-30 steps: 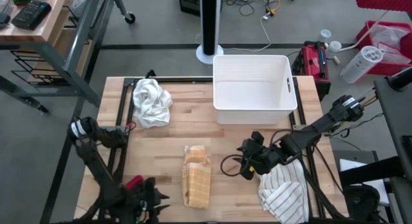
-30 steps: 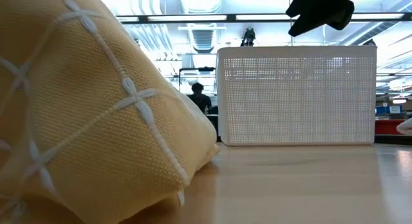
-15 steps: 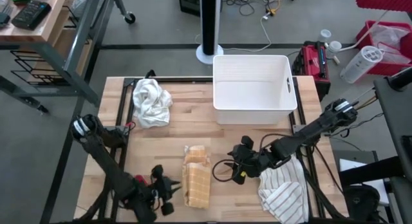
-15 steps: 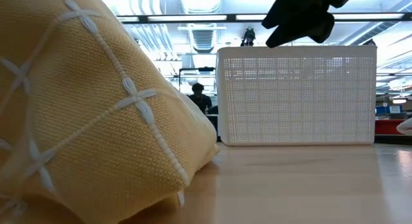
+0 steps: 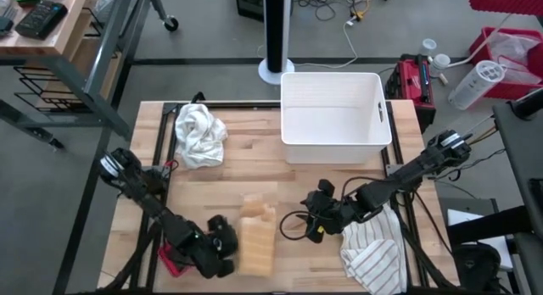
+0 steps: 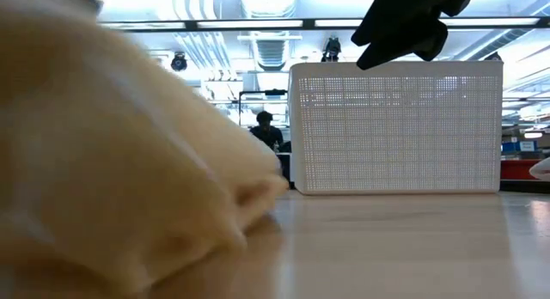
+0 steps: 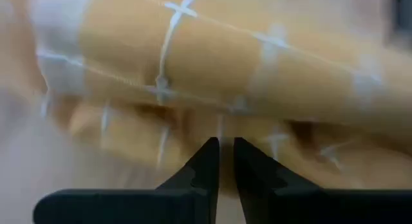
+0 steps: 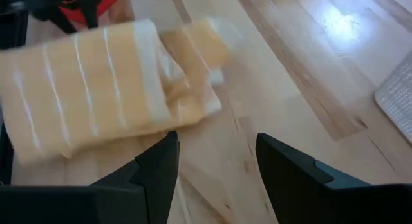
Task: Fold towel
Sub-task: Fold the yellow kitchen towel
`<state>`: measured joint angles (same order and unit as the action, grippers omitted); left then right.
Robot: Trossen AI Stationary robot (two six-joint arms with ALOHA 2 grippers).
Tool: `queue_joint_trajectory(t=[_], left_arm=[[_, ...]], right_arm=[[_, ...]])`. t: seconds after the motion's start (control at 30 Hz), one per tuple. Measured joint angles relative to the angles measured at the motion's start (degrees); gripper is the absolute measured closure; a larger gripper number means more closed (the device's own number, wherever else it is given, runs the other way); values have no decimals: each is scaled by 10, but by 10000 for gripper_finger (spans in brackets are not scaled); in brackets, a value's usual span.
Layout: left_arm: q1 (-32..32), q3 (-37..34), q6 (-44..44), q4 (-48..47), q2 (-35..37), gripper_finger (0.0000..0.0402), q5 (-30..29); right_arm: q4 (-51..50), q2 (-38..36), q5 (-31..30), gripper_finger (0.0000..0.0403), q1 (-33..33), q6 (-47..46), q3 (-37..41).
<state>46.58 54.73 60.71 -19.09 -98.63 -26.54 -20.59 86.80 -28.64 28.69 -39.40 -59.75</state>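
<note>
I see the white rectangular plastic bin (image 5: 336,117) holding nothing; near it, left gripper (image 5: 227,247) closes beside the yellow checked towel (image 5: 257,236), right gripper (image 5: 317,219) spread apart

Cloths on table (image 5: 216,189): 3. That's 1 yellow checked towel (image 5: 257,238) in front of the white basket (image 5: 335,108), 1 white crumpled cloth (image 5: 198,135) left of basket, 1 striped cloth (image 5: 374,258) front-right. Baskets: 1. Robot arms: 2.
</note>
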Motion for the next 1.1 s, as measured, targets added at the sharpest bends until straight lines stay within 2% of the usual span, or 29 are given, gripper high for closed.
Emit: queue_joint_trajectory(t=[0.07, 0.23, 0.47, 0.6, 0.8, 0.97, 1.1], left_arm=[[12, -7, 45, -34, 0, 366, 30], [23, -9, 77, -35, 22, 377, 12], [23, 0, 38, -32, 50, 399, -57], [15, 0, 15, -20, 53, 400, -87], [17, -6, -39, 51, 45, 397, -55], [34, -9, -21, 50, 45, 401, -45], [48, -23, -17, 87, 40, 401, 0]], right_arm=[[0, 0, 0, 204, 0, 1, 0], [1, 0, 0, 204, -3, -2, 3], [4, 3, 1, 204, -12, -14, 18], [76, 3, 7, 204, -14, -1, 39], [221, 12, 64, 204, -21, 28, 75], [291, 66, 166, 204, -22, 9, 77], [347, 124, 161, 204, -28, 21, 64]])
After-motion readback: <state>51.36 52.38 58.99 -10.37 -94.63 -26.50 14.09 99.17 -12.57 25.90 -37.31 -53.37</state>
